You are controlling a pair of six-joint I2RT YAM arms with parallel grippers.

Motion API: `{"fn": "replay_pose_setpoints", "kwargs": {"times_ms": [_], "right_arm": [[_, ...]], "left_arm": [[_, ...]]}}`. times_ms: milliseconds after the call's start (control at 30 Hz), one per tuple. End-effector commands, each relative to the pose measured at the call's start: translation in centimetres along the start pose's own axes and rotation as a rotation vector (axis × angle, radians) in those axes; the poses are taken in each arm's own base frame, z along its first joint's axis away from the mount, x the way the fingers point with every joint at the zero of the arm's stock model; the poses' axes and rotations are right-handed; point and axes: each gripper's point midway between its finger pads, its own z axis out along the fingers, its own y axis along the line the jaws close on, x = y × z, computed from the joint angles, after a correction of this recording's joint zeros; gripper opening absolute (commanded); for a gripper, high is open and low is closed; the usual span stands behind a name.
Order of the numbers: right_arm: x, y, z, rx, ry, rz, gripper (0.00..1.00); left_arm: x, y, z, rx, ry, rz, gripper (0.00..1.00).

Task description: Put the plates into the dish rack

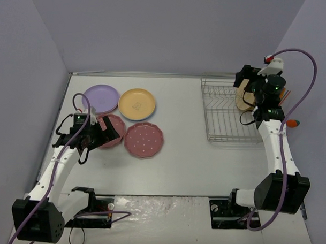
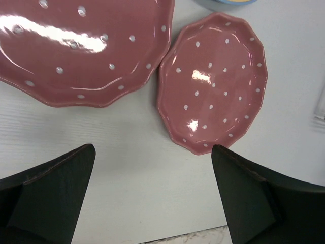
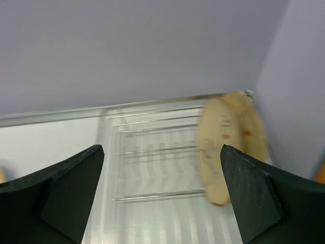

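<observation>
Four plates on the table, two in the rack.
Left gripper gapes wide, empty, at the pink plates, near lilac and yellow ones. Right gripper gapes wide above the rack, where two tan plates stand on edge.

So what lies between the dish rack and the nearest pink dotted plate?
Just bare table between dish rack and pink dotted plate, shown in the top view.

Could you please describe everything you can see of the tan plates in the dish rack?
The tan plates are round, shallow and pale beige, with small marks too blurred to read. They stand on edge among the wires of the dish rack, toward its far side, apart from the open right gripper.
</observation>
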Motion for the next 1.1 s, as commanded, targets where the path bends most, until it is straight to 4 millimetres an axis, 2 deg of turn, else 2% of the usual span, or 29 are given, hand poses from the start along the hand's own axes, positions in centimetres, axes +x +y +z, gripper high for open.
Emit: {"fn": "replay_pose_setpoints", "kwargs": {"times_ms": [0,100,200,233,300,333,400,500,600,733,1067], "right_arm": [[-2.2,12.5,-4.6,-0.367,-0.095,0.196,0.99],[0.1,16.0,-6.2,-0.469,-0.031,0.236,1.00],[2.8,20.8,-9.3,-0.615,0.054,0.263,1.00],[3.1,21.1,-9.7,-0.625,0.063,0.268,1.00],[6.1,23.4,-11.6,-0.677,0.134,0.279,1.00],[6.8,23.8,-12.1,-0.686,0.147,0.286,1.00],[9.5,24.8,-13.3,-0.709,0.206,0.299,1.00],[11.9,25.6,-14.7,-0.721,0.257,0.301,1.00],[13.1,26.2,-15.7,-0.741,0.284,0.311,1.00],[13.8,26.3,-16.6,-0.742,0.294,0.310,1.00],[16.0,26.1,-17.5,-0.726,0.340,0.326,1.00]], "left_arm": [[1.1,-2.4,1.8,0.122,0.032,-0.189,0.97],[2.1,-2.4,3.0,0.123,0.049,-0.229,0.97],[2.9,-2.6,4.2,0.092,0.069,-0.259,0.94],[3.0,-2.6,4.4,0.088,0.076,-0.260,0.94],[3.7,-2.9,5.3,0.047,0.093,-0.268,0.90],[4.1,-3.2,5.6,0.042,0.099,-0.260,0.89],[4.3,-3.3,6.5,0.010,0.102,-0.263,0.86],[5.1,-3.4,7.8,-0.027,0.118,-0.265,0.82],[5.8,-2.9,8.9,-0.078,0.129,-0.267,0.77],[6.0,-1.8,10.1,-0.138,0.125,-0.271,0.69],[6.7,-2.1,11.7,-0.183,0.166,-0.260,0.39]]}}
